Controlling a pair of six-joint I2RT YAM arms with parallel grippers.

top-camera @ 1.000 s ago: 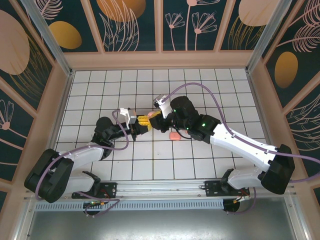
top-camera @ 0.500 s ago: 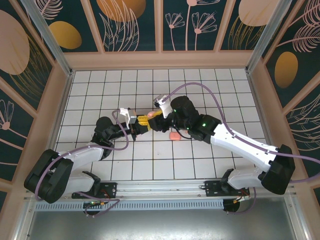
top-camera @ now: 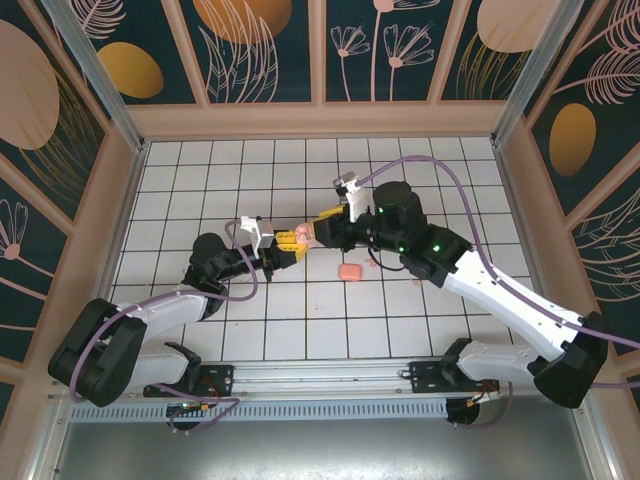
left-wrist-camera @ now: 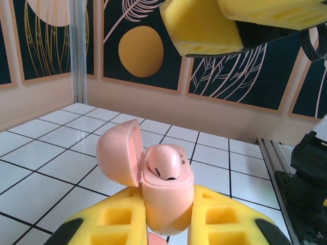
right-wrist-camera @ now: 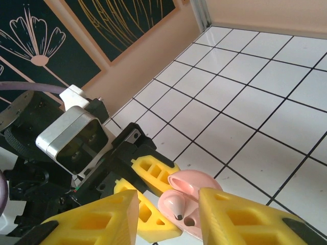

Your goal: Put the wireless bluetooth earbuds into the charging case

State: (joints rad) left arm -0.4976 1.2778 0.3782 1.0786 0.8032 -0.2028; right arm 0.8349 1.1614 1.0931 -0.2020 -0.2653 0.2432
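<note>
While the left gripper (top-camera: 285, 250) is closed on the lower body of the charging case (left-wrist-camera: 167, 201), its two yellow foam pads press the case from both sides and hold it upright above the tiled floor (top-camera: 200, 170). The lid (left-wrist-camera: 120, 153) stands open and tilts to the left. One earbud (left-wrist-camera: 163, 164) sits in its socket with the rounded head up. Beside it, in the right wrist view, I see a small dark hole (right-wrist-camera: 190, 222), which I judge to be the free socket.

The right gripper (right-wrist-camera: 166, 206) hovers just above the case. Its fingers are apart and I see nothing held between them. A larger pink rounded piece (top-camera: 349, 271) lies on the tiles near the right arm, well apart from the case. Where the second earbud is, I cannot say with certainty.

About handling, I judge an earbud to be very light, hard and smooth, so it may slip or jump out from soft foam pads. It is better to take it by the rounded head, across the widest part, with the stem pointing down to the socket. Only little force is needed. The case is also light and glossy, and its hinge looks thin, so a push on the lid could turn the case in the grip.
</note>
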